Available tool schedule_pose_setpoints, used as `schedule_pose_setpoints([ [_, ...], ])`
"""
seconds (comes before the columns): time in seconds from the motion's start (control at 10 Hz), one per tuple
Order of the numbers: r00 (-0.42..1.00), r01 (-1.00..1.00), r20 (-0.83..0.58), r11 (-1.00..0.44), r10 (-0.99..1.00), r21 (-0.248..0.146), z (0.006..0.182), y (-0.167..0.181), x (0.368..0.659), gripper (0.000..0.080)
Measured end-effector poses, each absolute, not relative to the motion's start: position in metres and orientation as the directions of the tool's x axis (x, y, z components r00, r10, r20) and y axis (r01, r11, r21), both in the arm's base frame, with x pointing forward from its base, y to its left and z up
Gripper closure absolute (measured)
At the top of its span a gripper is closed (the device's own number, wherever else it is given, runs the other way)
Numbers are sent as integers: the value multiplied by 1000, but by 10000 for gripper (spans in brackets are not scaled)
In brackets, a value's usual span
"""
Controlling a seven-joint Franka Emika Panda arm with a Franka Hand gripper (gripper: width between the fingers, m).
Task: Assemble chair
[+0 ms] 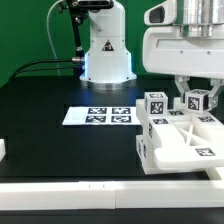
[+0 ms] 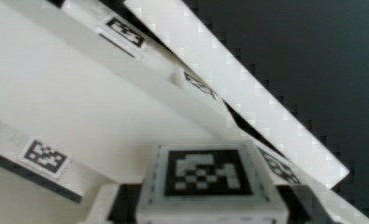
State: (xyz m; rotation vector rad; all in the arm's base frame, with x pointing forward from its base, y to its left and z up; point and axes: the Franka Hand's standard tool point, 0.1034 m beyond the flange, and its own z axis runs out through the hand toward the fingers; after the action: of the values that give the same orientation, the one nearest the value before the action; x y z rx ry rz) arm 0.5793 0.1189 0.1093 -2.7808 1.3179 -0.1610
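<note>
The chair's white parts (image 1: pixel 180 140) stand joined at the exterior view's right: a big slab with cut-outs, side bars and a tagged post (image 1: pixel 155 106). My gripper (image 1: pixel 197 96) hangs over their back right and is shut on a small white tagged block (image 1: pixel 197 102), resting on the parts. In the wrist view the block (image 2: pixel 207 178) sits between my dark fingers (image 2: pixel 126 203), its tag facing the camera. Below it lie the white slab (image 2: pixel 92 100) and tagged bars (image 2: pixel 199 85). My gripper (image 2: pixel 207 206) is at that frame's edge.
The marker board (image 1: pixel 100 116) lies flat at the table's middle. The robot base (image 1: pixel 105 50) stands behind it. A long plain white rail (image 1: pixel 90 196) runs along the front edge. A small white piece (image 1: pixel 3 150) sits at the exterior view's left edge.
</note>
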Motion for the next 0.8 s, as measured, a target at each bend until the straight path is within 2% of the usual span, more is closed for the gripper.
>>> schedule_pose_setpoints([
  [0.1, 618, -777, 66, -621, -784, -100, 109, 119, 579, 533],
  [0.2, 546, -829, 51, -548, -836, -109, 109, 120, 579, 533],
  [0.4, 334, -933, 9, -332, -942, -137, 109, 119, 580, 533],
  [0.7, 380, -915, 19, -379, -925, -140, 108, 120, 579, 521],
  [0.8, 446, -888, 15, -445, -895, -117, 108, 120, 577, 315],
])
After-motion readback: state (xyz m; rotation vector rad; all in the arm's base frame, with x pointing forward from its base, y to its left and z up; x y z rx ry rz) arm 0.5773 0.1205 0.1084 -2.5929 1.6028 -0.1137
